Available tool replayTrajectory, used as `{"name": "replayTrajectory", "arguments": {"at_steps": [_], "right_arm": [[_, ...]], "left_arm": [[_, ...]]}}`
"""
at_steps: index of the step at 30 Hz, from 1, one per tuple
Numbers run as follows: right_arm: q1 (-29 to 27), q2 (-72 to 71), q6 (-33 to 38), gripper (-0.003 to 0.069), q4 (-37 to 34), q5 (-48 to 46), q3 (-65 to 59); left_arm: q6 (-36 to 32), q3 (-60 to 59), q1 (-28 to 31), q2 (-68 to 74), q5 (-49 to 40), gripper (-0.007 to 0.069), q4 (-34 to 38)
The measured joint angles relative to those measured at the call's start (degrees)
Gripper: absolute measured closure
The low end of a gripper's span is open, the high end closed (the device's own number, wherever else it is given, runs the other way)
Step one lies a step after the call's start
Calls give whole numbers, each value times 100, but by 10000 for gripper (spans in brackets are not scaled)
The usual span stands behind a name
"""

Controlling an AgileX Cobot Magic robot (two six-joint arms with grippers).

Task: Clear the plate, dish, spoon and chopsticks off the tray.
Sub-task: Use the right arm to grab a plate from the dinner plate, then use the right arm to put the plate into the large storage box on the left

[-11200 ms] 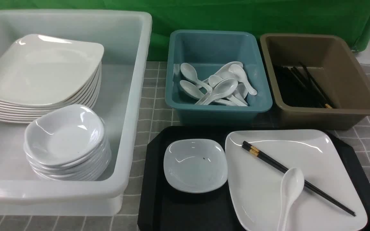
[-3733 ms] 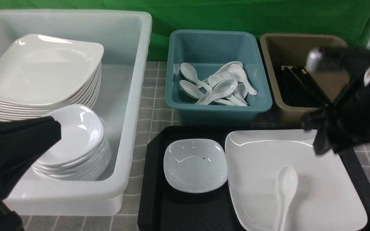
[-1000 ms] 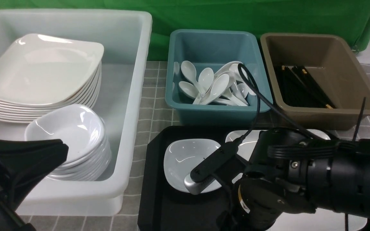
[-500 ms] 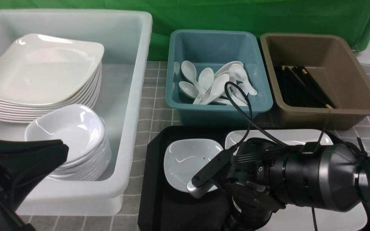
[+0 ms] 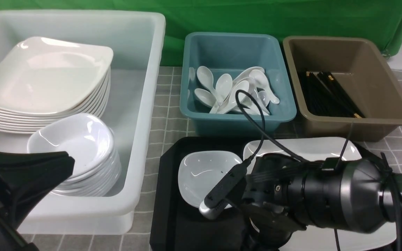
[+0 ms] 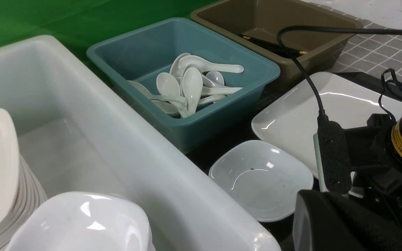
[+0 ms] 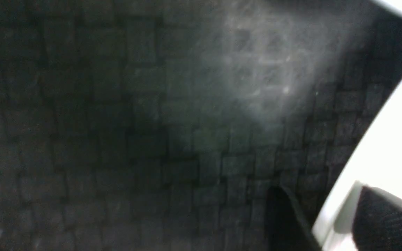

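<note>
The large white plate (image 5: 312, 148) and the small white dish (image 5: 201, 172) sit on the black tray (image 5: 166, 195). My right arm reaches low across the plate. In the right wrist view my right gripper (image 7: 326, 216) straddles the plate's rim (image 7: 396, 150), one finger on the tray side (image 7: 152, 122) and one on top of the plate. No spoon or chopsticks lie on the tray. White spoons (image 5: 229, 90) lie in the teal bin and black chopsticks (image 5: 326, 94) in the brown bin. My left gripper (image 5: 65, 164) hovers empty by the white tub, and its jaws are shut.
A white tub (image 5: 145, 104) at the left holds a stack of plates (image 5: 44, 76) and a stack of dishes (image 5: 75, 146). The teal bin (image 5: 236, 120) and brown bin (image 5: 354, 129) stand behind the tray. The right arm's cable (image 5: 257, 115) loops up before the teal bin.
The chopsticks, then the spoon, left the plate. In the last second my right arm settled lower across the plate, whose far edge rose slightly. The left arm stayed still.
</note>
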State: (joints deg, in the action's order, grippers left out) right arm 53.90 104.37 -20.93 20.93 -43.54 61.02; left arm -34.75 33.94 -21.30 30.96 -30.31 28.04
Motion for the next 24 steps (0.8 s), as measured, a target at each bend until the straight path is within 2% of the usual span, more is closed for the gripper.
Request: {"name": "replayTrajectory", "arguments": {"at_steps": [7, 11, 13, 22, 24], "right_arm": [[469, -934, 80, 526, -45, -1239, 351], [514, -1580, 97, 590, -52, -2021, 755], [514, -1819, 97, 598, -36, -2304, 902], [525, -2042, 213, 598, -36, -2310, 1020], [593, -2045, 354, 598, -25, -2316, 1241]], "left_arm": [[-20, 0, 0, 0, 0, 615, 0], [-20, 0, 0, 0, 5, 615, 0], [-20, 0, 0, 0, 12, 615, 0], [-20, 0, 0, 0, 42, 615, -14], [42, 49, 0, -26, 8, 615, -215]]}}
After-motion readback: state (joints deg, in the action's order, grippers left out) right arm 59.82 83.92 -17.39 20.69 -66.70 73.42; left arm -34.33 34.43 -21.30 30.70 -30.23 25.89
